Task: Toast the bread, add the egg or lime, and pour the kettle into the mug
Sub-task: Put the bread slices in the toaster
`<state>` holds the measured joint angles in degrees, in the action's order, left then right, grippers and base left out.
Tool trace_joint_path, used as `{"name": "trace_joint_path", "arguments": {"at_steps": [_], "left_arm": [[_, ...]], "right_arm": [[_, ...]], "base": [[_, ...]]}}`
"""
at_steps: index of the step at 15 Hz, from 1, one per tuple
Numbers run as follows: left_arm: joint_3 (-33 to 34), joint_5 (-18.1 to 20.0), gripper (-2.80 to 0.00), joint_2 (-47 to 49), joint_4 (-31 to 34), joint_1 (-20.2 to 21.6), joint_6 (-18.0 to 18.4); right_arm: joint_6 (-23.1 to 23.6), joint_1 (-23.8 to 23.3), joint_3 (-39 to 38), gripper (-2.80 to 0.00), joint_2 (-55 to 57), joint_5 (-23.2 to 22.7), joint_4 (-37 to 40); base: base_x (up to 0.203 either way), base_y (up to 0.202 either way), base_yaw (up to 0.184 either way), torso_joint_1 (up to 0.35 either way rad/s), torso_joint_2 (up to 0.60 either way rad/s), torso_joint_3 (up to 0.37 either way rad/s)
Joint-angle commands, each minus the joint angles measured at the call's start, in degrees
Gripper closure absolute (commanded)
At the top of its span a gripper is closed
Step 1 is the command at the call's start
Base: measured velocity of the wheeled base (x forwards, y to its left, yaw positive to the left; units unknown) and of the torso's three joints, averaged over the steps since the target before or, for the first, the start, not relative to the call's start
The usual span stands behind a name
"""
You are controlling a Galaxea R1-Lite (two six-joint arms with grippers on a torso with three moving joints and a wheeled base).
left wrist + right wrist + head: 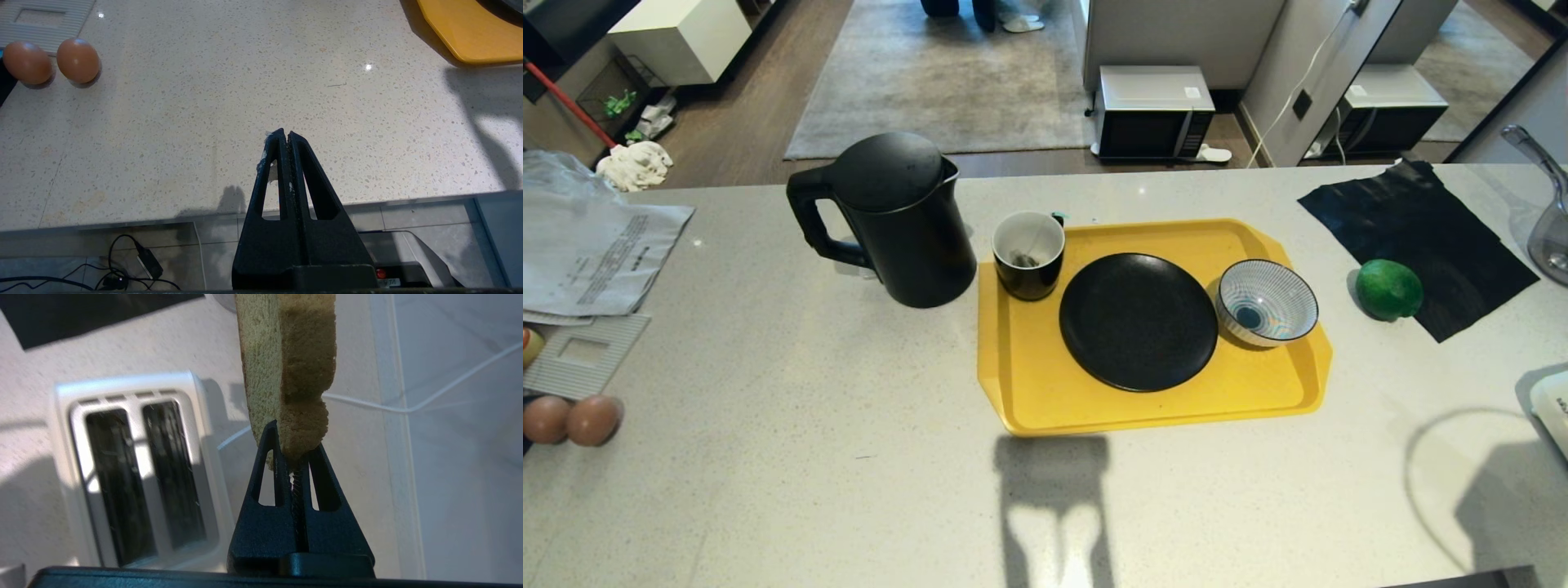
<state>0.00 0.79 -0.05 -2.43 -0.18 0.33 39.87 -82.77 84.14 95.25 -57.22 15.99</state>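
Half the bread [286, 367] beyond frame edge

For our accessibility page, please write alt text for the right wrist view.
The right gripper, jaws shut, pinches the edge of a bread slice held above the counter, beside a white two-slot toaster whose slots are empty. A white cable runs behind.

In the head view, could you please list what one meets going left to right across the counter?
Two brown eggs → kettle → mug → black plate → blue-striped bowl → lime.
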Motion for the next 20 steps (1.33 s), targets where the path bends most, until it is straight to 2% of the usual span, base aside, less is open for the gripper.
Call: {"name": "trace_joint_path", "arguments": {"at_steps": [1, 3, 7, 11, 13, 20], "left_arm": [[1.0, 0.0, 0.0, -0.1, 0.0, 0.0, 0.0], [1.0, 0.0, 0.0, -0.1, 0.0, 0.0, 0.0], [1.0, 0.0, 0.0, -0.1, 0.0, 0.0, 0.0], [1.0, 0.0, 0.0, -0.1, 0.0, 0.0, 0.0], [1.0, 0.0, 0.0, -0.1, 0.0, 0.0, 0.0], [1.0, 0.0, 0.0, -0.1, 0.0, 0.0, 0.0]], "right_arm": [[3.5, -3.7, -1.5, 0.0, 1.6, -3.3, 0.2], [5.5, -6.3, -4.5, 0.0, 1.5, -6.8, 0.3], [6.8, -6.7, -11.6, 0.0, 0.3, -6.9, 0.7], [16.4, -6.0, -16.6, 0.0, -1.1, -6.8, 5.2], [19.7, -6.7, -18.8, 0.0, -2.2, -6.8, 7.4], [21.6, -8.0, -22.0, 0.0, -3.7, -6.8, 7.7]], "base": [[0.0, 0.0, 0.0, 0.0, 0.0, 0.0], [0.0, 0.0, 0.0, 0.0, 0.0, 0.0], [0.0, 0.0, 0.0, 0.0, 0.0, 0.0], [0.0, 0.0, 0.0, 0.0, 0.0, 0.0], [0.0, 0.0, 0.0, 0.0, 0.0, 0.0], [0.0, 0.0, 0.0, 0.0, 0.0, 0.0]]}}
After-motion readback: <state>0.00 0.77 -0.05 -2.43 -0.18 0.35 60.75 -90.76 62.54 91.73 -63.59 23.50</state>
